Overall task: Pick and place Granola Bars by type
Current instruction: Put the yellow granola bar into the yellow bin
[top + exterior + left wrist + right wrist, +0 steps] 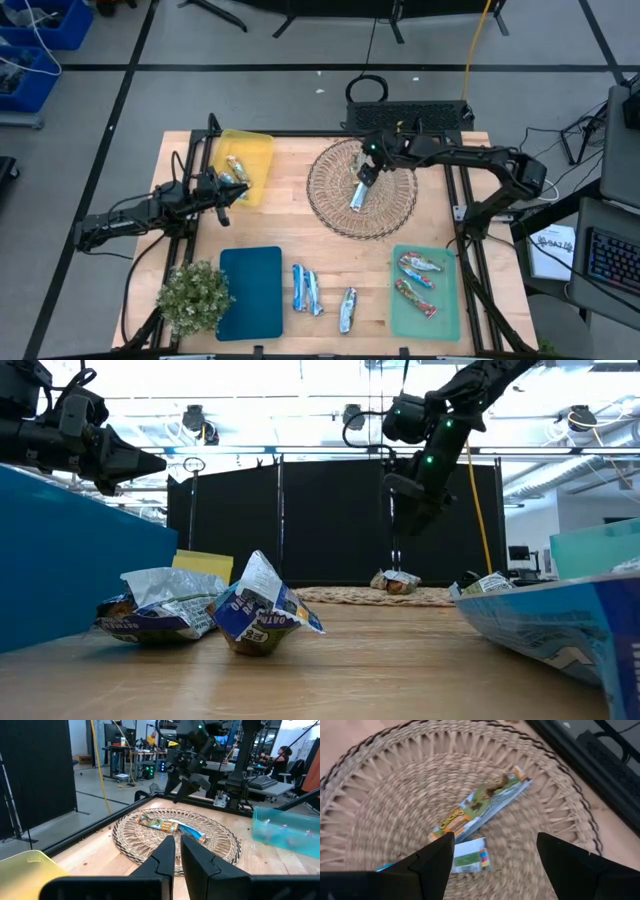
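A granola bar with a green and orange wrapper (485, 802) lies in the round wicker basket (330, 210), with a blue and white wrapper (469, 856) beside it; they also show in the high view (358, 195). My right gripper (495, 840) hovers open above them, fingers pointing down and touching nothing. My left gripper (177, 851) is shut and empty, beside the yellow bin (258, 150), which holds bars (237, 170). Three blue and silver bars (300, 288) (315, 293) (347, 310) lie on the table near the front edge. Three red and orange bars (418, 265) (415, 297) lie in the green bin (448, 320).
A dark teal bin (250, 292) lies at the front left, with a small potted plant (193, 295) beside it. Black frame rails run along the table's left and right edges. Bare wood lies between the basket and the front row of bars.
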